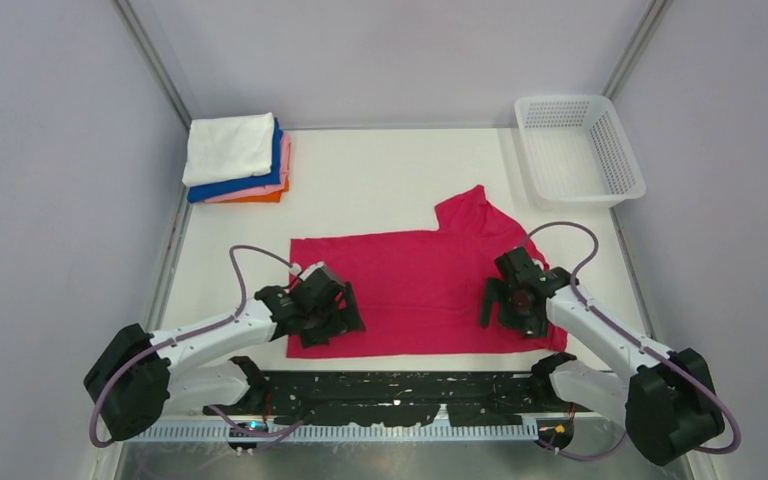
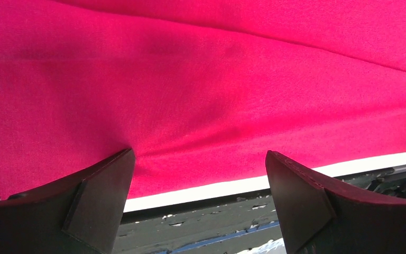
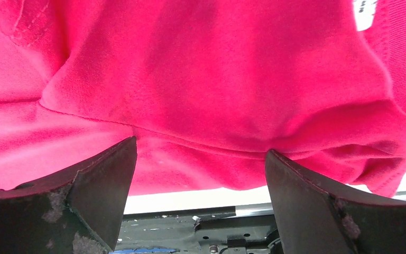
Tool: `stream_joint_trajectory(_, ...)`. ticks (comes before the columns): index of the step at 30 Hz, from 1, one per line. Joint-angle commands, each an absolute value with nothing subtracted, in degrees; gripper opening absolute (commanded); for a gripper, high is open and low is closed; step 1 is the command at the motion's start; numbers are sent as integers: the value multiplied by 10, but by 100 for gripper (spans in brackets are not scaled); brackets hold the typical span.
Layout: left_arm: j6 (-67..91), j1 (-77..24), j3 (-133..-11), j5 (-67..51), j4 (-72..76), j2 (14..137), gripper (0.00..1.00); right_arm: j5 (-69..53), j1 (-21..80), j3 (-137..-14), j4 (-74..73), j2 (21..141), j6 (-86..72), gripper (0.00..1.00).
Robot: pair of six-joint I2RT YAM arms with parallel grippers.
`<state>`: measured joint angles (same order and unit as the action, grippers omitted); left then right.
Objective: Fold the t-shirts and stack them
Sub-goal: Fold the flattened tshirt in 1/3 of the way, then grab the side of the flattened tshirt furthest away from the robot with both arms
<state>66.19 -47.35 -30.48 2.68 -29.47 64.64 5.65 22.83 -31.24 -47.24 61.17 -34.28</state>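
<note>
Near the front edge of the table (image 1: 380, 190), your left gripper (image 1: 336, 324) and right gripper (image 1: 505, 312) stand wide open on the spread magenta t-shirt (image 1: 420, 285), clasping nothing; the folded t-shirts (image 1: 235, 160) sit stacked at the far left.

Shows a magenta-red t-shirt (image 2: 201, 79) filling most of the view, smooth but for faint creases. Shows two dark fingers (image 2: 95, 196) spread wide at its near edge, with a strip of white table (image 2: 201, 191) and a dark speckled strip (image 2: 217, 217) between them.
</note>
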Motion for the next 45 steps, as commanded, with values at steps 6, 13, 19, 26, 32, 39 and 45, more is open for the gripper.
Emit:
stream_joint_trajectory(6, 578, -474, -362, 82, -387, 626, 100, 91, 234, -371, -456, 500, -330, 95)
stream_joint_trajectory(13, 539, -449, -436, 123, -390, 617, 100, 28, 233, -328, -217, 486, -289, 95)
stream_joint_trajectory(19, 494, -361, -456, 113, -371, 626, 100, 17, 233, -296, -146, 574, -308, 95)
stream_joint_trajectory(26, 463, -237, -461, 92, -296, 678, 100, 25, 232, -266, -142, 621, -318, 95)
stream_joint_trajectory(32, 461, -137, -515, 93, -234, 807, 100, 55, 230, -284, -147, 562, -305, 95)
stream_joint_trajectory(39, 459, -85, -633, 87, -236, 968, 97, 78, 224, -294, -153, 501, -277, 95)
stream_joint_trajectory(45, 464, -77, -721, 63, -297, 1044, 83, 104, 213, -297, -164, 494, -265, 95)
